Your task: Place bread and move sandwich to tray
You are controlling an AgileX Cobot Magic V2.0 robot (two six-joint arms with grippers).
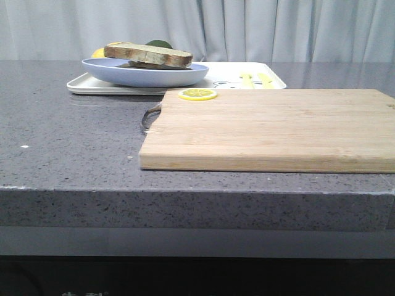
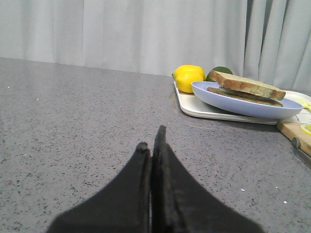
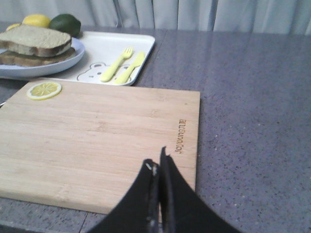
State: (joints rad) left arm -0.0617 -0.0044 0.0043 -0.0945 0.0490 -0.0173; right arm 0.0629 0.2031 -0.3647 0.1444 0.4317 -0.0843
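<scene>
1. Bamboo board (image 1: 271, 126) lies bare but for a lemon slice (image 1: 198, 94), while the sandwich (image 1: 148, 55) sits on its blue plate (image 1: 145, 74), and the plate rests on the white tray (image 1: 259, 77) at the far side of the table (image 1: 68, 142).

2. Both hands are drawn back and empty: the left hand (image 2: 151, 145) has its fingers pressed together over bare table, with plate and tray well ahead and to its right; the right hand (image 3: 159, 170) is likewise closed on nothing, held up short of the board's near edge, with tray and plate far ahead and to its left.

3. Top bread (image 3: 35, 40) lies on the lower slice; no egg shows from these angles. By appearance the task looks all but complete.

4. Risk: the plate sits near the tray's rim on the side toward the left hand. A nudge there could likely tip it or slide the top slice off.

5. Risk: a lemon (image 2: 188, 77) and a green fruit (image 3: 64, 23) crowd just behind the plate. Pushing the plate deeper could roll them off the tray.

6. Risk: the right hand hangs close to the board. A careless sweep might drag it into the tray.
</scene>
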